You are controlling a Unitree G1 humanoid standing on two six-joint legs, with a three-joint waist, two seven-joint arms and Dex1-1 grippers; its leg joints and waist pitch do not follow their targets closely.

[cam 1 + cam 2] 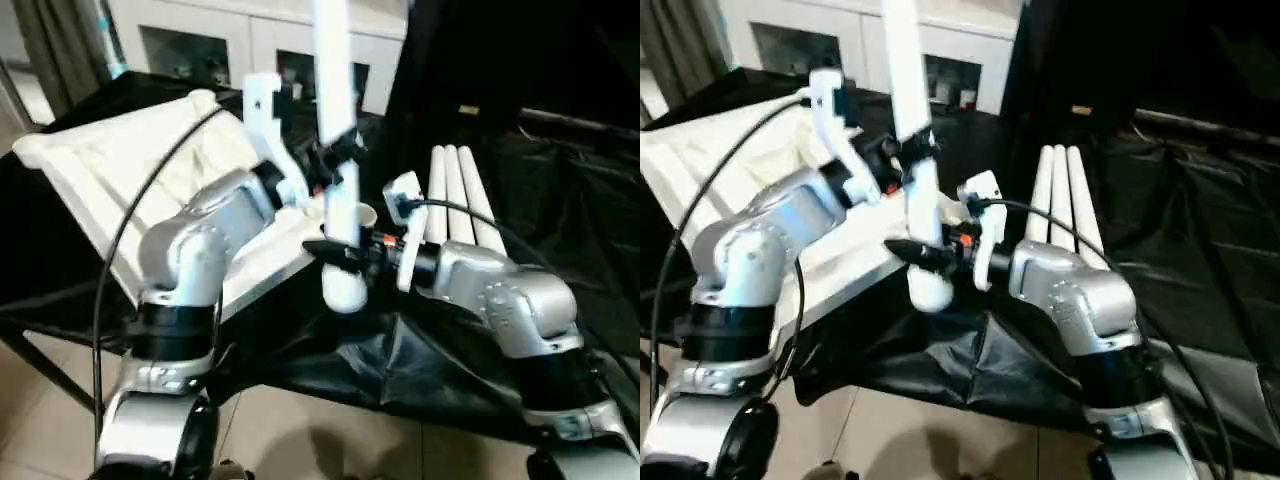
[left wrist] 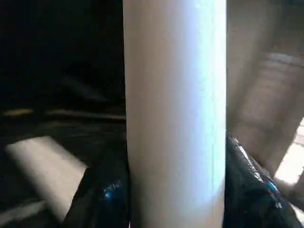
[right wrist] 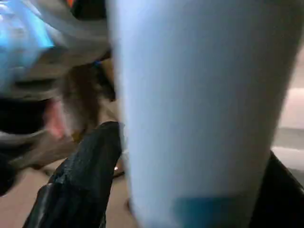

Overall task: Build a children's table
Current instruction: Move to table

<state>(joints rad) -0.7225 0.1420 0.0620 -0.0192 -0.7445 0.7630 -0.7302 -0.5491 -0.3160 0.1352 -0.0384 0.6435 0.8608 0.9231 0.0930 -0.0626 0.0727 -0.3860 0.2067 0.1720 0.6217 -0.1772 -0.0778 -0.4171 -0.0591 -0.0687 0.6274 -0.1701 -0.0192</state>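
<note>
The white table top [image 1: 110,170] lies underside up, ribbed and tilted, on the left of the black-draped bench. One white leg [image 1: 333,60] stands nearly upright in the middle, its rounded lower end [image 1: 345,290] hanging past the top's near right corner. My left gripper [image 1: 335,150] is shut on the leg higher up, and the leg [image 2: 175,114] passes between its fingers [image 2: 102,194]. My right gripper [image 1: 345,250] is shut on the same leg [image 3: 199,95] lower down, one black finger [image 3: 80,185] pressed at its side. Three more legs [image 1: 460,195] lie side by side to the right.
Black cloth [image 1: 570,200] covers the bench and droops over its front edge above the tiled floor [image 1: 300,430]. A white glass-door cabinet [image 1: 230,40] stands behind. A black cable [image 1: 130,220] loops over my left forearm.
</note>
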